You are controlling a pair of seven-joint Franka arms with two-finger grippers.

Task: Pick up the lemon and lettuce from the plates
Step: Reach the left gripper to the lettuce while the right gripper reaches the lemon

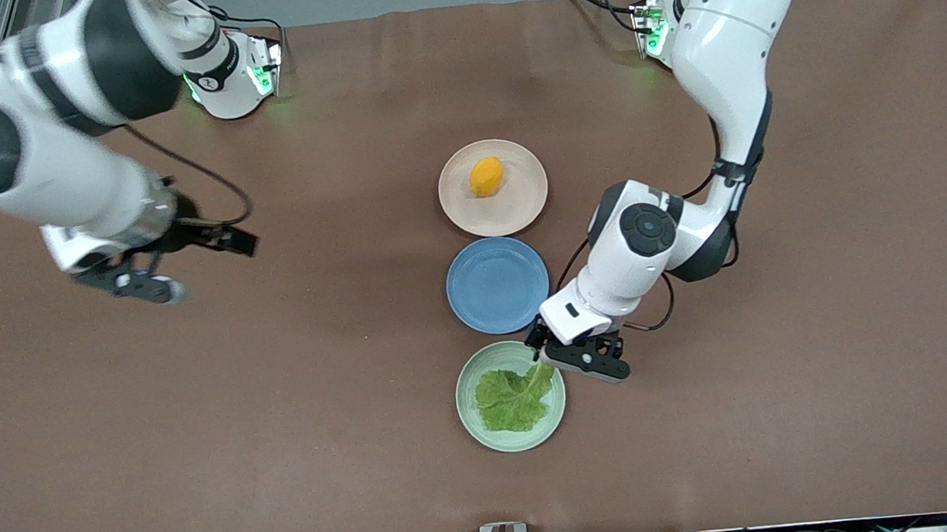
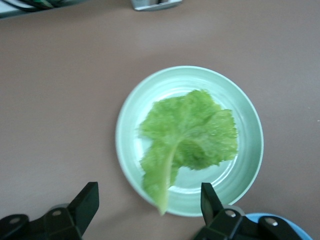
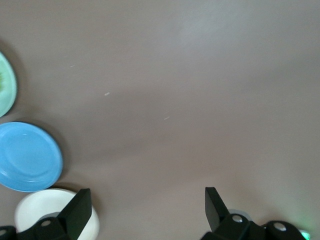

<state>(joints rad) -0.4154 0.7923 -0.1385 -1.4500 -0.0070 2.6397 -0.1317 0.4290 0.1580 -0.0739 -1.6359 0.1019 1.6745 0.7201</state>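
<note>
The lemon [image 1: 486, 176] lies on the beige-pink plate [image 1: 519, 204], the one nearest the robots' bases. The lettuce [image 1: 514, 399] lies flat on the mint green plate [image 1: 465, 404], the one nearest the front camera. My left gripper [image 1: 568, 362] hangs low over that plate's rim on the side toward the left arm's end, open. In the left wrist view the lettuce [image 2: 190, 132] covers about half of the green plate [image 2: 125, 130], and its pale stem tip sticks out over the rim between the spread fingers [image 2: 210, 200] of the left gripper [image 2: 149, 201]. My right gripper [image 1: 145, 286] [image 3: 146, 205] is open and empty over bare table.
A blue plate [image 1: 497, 285] with nothing on it sits between the two task plates. The right wrist view catches the blue plate [image 3: 27, 157], the green plate's edge [image 3: 6, 85] and the beige plate [image 3: 35, 215]. Brown table stretches wide toward both arms' ends.
</note>
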